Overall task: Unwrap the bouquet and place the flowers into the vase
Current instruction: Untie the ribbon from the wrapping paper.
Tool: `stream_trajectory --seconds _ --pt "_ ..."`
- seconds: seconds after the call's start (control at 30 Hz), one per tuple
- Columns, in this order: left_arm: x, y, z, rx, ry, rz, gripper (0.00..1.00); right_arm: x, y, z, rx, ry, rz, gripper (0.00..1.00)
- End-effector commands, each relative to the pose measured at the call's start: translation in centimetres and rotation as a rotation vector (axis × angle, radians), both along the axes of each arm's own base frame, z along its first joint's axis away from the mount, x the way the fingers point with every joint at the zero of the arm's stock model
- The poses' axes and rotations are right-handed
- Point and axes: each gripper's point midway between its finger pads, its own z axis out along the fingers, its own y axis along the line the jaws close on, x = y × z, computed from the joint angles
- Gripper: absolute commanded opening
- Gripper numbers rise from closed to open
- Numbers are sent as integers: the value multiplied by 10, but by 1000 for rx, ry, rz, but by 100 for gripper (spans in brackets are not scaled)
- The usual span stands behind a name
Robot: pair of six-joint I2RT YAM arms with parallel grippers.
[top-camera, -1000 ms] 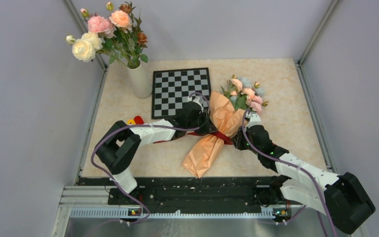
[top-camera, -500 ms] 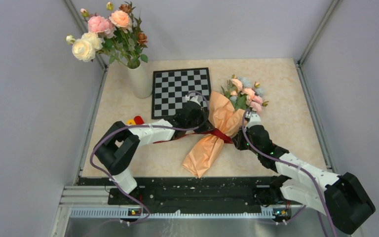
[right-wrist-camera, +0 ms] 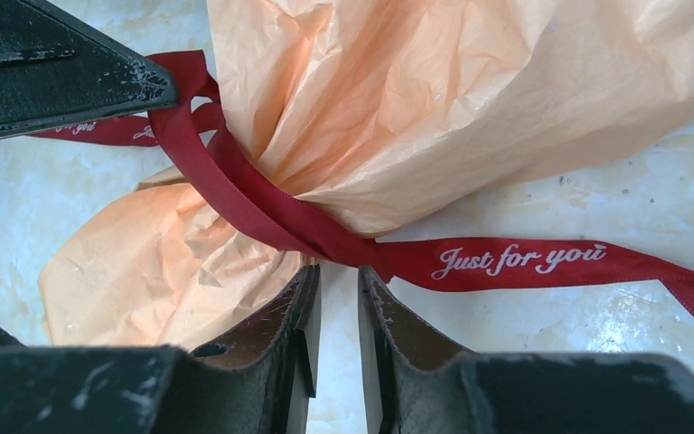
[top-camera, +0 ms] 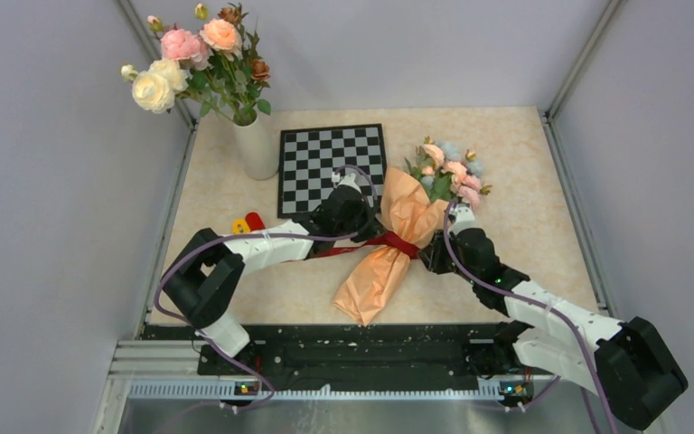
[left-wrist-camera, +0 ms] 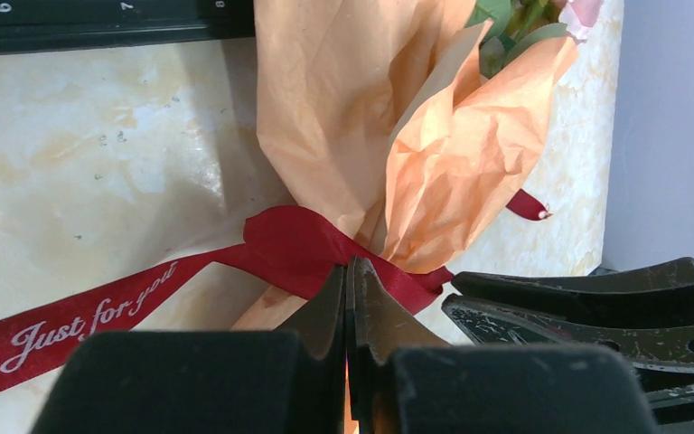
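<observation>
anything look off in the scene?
The vase, back left, already holds big roses, so likely little room for more stems. The bouquet lies flat, still tied with its red ribbon. Nothing spilled or damaged.

Left end effector [top-camera: 372, 231] at bouquet [top-camera: 378, 276] ribbon [top-camera: 399, 243]; right end effector [top-camera: 430, 259] opposite; vase [top-camera: 256, 149] far-left.

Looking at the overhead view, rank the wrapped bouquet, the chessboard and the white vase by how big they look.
1. Bouquet and chessboard: they look too alike to rank, though the bouquet is longer.
2. Vase: smallest.
</observation>
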Motion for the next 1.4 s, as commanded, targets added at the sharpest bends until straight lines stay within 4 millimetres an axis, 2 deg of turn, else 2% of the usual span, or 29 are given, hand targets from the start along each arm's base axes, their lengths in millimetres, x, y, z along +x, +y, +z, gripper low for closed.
stream_trajectory --seconds 0.0,0.5,0.8,1.2,1.37 --pt "2 9 15 -7 -47 18 0 9 4 17 30 -56 8 24" --pt "-9 22 0 18 -19 14 0 15 17 31 65 -48 36 29" --pt "-16 25 -11 37 6 2 0 21 24 48 87 -73 61 32" --pt "-19 28 -13 53 10 -9 0 32 38 44 29 -57 144 34" --pt "-19 27 -12 48 9 -13 0 31 45 33 -7 -24 202 34"
